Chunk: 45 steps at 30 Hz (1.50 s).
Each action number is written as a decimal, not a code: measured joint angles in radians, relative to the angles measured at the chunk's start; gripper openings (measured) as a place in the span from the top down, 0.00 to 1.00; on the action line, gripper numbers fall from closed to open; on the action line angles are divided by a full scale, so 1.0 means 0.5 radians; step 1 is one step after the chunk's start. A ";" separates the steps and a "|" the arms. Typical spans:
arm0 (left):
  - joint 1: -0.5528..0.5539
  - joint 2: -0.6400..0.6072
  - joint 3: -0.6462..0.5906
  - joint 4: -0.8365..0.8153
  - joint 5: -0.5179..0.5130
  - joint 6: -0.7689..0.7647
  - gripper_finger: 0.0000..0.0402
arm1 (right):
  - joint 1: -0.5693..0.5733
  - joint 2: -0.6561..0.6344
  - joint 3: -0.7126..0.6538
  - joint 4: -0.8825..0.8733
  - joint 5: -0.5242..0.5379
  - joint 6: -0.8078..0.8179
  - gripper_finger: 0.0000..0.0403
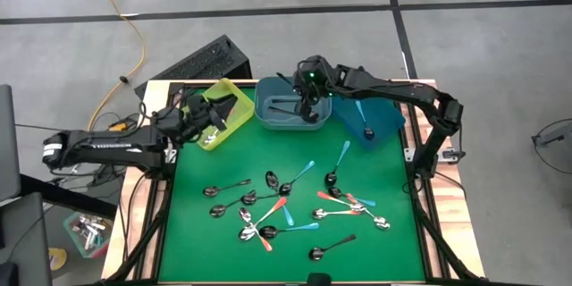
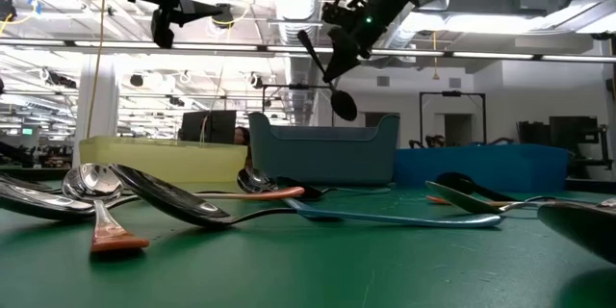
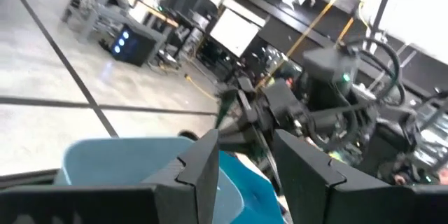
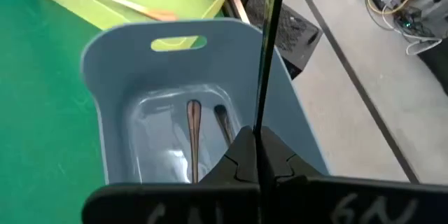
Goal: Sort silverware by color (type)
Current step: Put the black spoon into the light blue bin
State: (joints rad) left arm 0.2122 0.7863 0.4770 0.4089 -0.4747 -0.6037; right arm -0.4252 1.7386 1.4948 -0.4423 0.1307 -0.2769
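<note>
Left gripper (image 1: pixel 214 123) hovers over the yellow-green bin (image 1: pixel 234 103), jaws apparently apart and empty. Right gripper (image 1: pixel 307 100), jaws clamped on a dark-handled spoon (image 2: pixel 325 69), hangs above the grey-blue bin (image 1: pixel 268 98). Remaining spoons (image 1: pixel 295 206) lie on the table (image 1: pixel 393 250).

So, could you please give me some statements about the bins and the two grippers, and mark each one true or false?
1. The right gripper holds a dark spoon above the grey-blue bin. True.
2. The grey-blue bin has nothing inside. False: two dark-handled spoons lie in it.
3. The left gripper is over the yellow-green bin. True.
4. The green mat has no spoons on it. False: many spoons lie there, with orange, teal and dark handles.
5. The dark blue bin stands between the other two bins. False: the grey-blue bin is the middle one.
</note>
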 joint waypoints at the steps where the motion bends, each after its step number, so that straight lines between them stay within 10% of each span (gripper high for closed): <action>1: 0.019 -0.016 0.000 -0.015 0.000 0.012 0.70 | -0.005 0.000 0.000 -0.005 -0.001 -0.020 1.00; 21: 0.209 -0.115 0.002 -0.223 0.050 0.034 0.70 | 0.018 0.963 1.184 -1.265 -0.088 -0.171 1.00; 45: 0.209 -0.122 0.002 -0.367 0.101 0.031 0.70 | -0.008 1.151 1.221 -1.236 0.058 -0.177 1.00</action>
State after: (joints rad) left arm 0.3164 0.7254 0.4782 0.2254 -0.4240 -0.5884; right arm -0.4290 2.3138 2.1056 -1.0603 0.1596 -0.3656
